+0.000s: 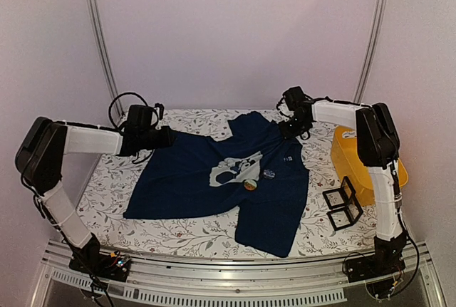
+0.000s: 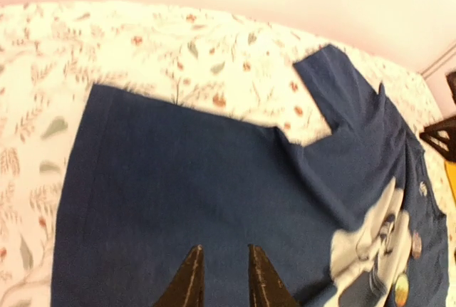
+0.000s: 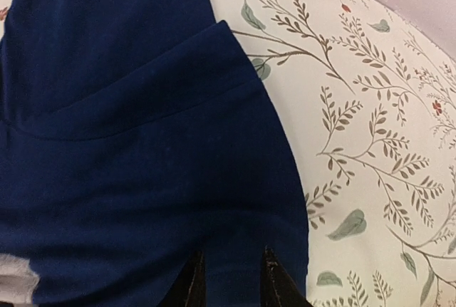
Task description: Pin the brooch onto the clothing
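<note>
Navy blue short-sleeved T-shirt lies spread mid-table on the white floral tablecloth, with neither arm holding a brooch.

Taking the shirt's middle as the dial, the left gripper hovers over the cloth at ten o'clock and the right gripper over its edge at one o'clock. Each has its fingers a narrow gap apart with nothing between them. A small round orange brooch sits at five o'clock of the pale square cartoon print, with a paler round badge just beside it. Pinned or loose, I cannot tell. To my eye the cloth wants flattening first: press on plain fabric, draw outward evenly, and smooth the folds near the print before one arm goes for the brooch.
</note>
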Robot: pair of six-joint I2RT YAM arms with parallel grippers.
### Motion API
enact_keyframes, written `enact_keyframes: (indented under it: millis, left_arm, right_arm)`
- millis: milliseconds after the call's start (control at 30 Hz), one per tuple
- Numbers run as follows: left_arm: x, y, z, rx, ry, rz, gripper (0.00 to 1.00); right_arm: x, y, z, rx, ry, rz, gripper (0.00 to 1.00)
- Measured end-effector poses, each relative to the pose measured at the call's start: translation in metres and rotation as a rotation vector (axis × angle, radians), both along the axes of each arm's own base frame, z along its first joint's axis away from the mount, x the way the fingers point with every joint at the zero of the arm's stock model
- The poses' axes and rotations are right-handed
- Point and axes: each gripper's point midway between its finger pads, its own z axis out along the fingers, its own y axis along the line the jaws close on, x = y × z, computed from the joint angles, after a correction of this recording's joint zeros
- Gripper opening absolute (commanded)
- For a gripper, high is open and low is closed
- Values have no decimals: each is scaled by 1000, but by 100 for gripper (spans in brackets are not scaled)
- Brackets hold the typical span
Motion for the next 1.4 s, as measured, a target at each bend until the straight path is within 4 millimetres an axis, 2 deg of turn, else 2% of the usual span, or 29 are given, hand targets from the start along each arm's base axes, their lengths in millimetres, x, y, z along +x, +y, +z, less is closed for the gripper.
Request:
enact_keyframes:
  millis: [67,133,167,233,300,367,467,567,733,933,1033,1267,1333,1400]
  left_arm:
    - [40,-6,18,9,-60,2,19]
    - [70,-7,16,31,-73,8,17]
    - [81,-5,7,49,-61,11,15]
    - [98,-1,-24,84,6,13,14]
    - [105,2,-56,108,74,11,14]
    - [102,5,-89,124,156,4,14]
    - [111,4,-88,105,158,4,12]
    - [117,4,-90,74,176,20,8]
    - [131,21,-92,-47,204,101,11]
    - [144,73,-92,-135,211,228,12]
    - [151,88,-91,-160,209,249,12]
    - [154,90,-88,-150,194,221,16]
    - [145,91,-86,-130,199,210,16]
    - [125,90,-80,-108,211,208,16]
  right_arm:
    - [-20,10,19,-5,-17,26,22]
    - [-53,26,42,4,-30,72,14]
    - [-73,36,51,17,-35,100,10]
    - [-119,58,63,52,-23,153,3]
    - [-161,79,63,81,7,211,0]
    - [-205,95,50,90,62,259,0]
    - [-263,100,9,60,188,287,0]
    - [-312,81,-33,19,328,254,0]
    - [-352,74,-39,102,390,187,0]
    - [-380,71,-41,187,432,133,0]
    - [-392,67,-41,214,464,127,0]
    - [-415,62,-36,230,552,167,0]
    - [-415,62,-31,215,563,186,0]
    - [-406,69,-18,230,541,202,0]
